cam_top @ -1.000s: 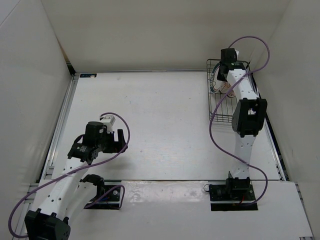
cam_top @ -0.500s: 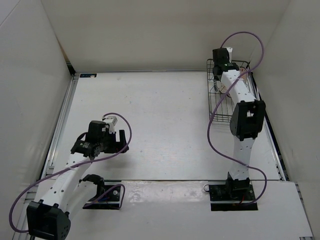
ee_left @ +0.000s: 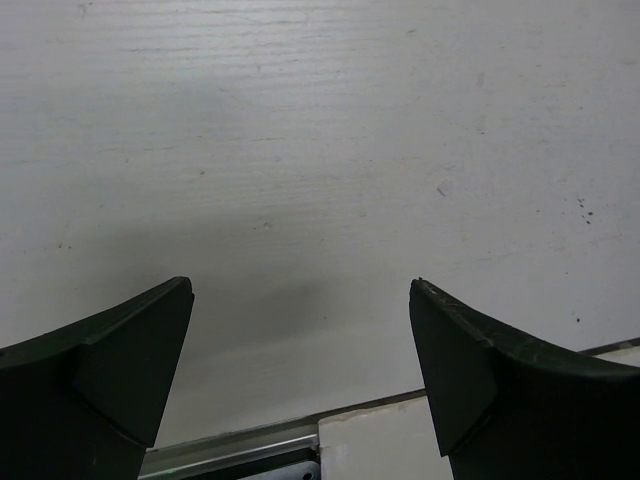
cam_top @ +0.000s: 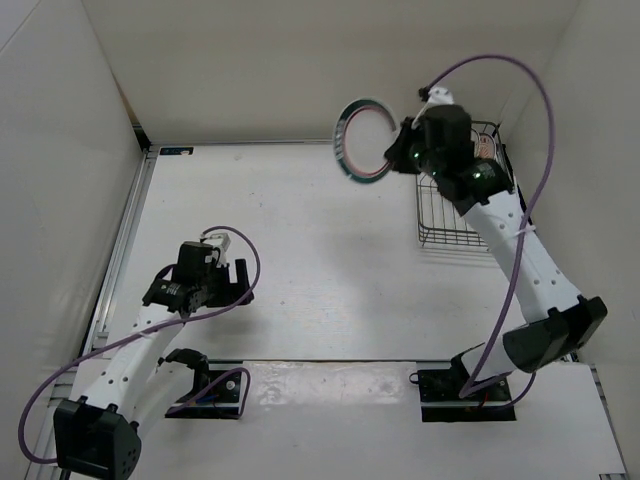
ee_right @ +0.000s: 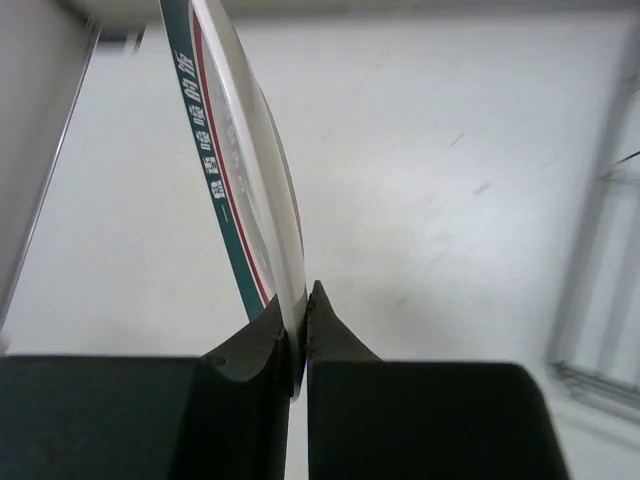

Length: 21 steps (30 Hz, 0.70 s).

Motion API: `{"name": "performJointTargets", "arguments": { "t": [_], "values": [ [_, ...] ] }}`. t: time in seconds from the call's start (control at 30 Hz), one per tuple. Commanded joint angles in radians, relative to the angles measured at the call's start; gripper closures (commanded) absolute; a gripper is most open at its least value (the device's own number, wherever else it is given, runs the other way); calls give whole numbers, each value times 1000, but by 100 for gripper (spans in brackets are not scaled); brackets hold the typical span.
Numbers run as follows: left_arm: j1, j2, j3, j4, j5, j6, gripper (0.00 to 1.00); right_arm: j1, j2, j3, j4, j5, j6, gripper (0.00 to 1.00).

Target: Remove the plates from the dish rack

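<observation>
One teal-rimmed plate (cam_top: 363, 141), clamped only by its edge in the right gripper (cam_top: 397, 157) above the counter (cam_top: 300, 230), could slip and shatter, while the left gripper (ee_left: 300, 285) sits apart.

Setting: robotics lab test cell, we record. Evidence: flat white tabletop (cam_top: 320, 260) boxed by plain white wall panels (cam_top: 300, 70); silver aluminium edge rail (cam_top: 118, 262); white jointed left arm (cam_top: 120, 375) and right arm (cam_top: 520, 240) bolted down, trailing looped purple cables (cam_top: 490, 58).

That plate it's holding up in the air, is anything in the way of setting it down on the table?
Nothing visible. The right gripper holds the plate above bare table, left of the rack; the left gripper sits far off, open.
</observation>
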Motion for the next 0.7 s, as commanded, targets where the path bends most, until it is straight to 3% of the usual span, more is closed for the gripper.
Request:
{"name": "performJointTargets", "arguments": {
  "t": [0.0,0.03,0.3,0.57,0.67],
  "values": [
    [-5,34,14,-29,-74,-60,0,80,64,-228,80,-268,134,100],
    [-5,43,27,-47,-82,-63,0,112,60,-356,193,-324,144,100],
    [-5,82,44,-86,-183,-116,0,255,44,-688,516,-415,274,100],
    [-4,100,53,-104,-243,-139,0,304,227,-710,683,-455,377,100],
    [-4,112,48,-83,-193,-107,0,320,337,-667,715,-469,434,100]
  ]
}}
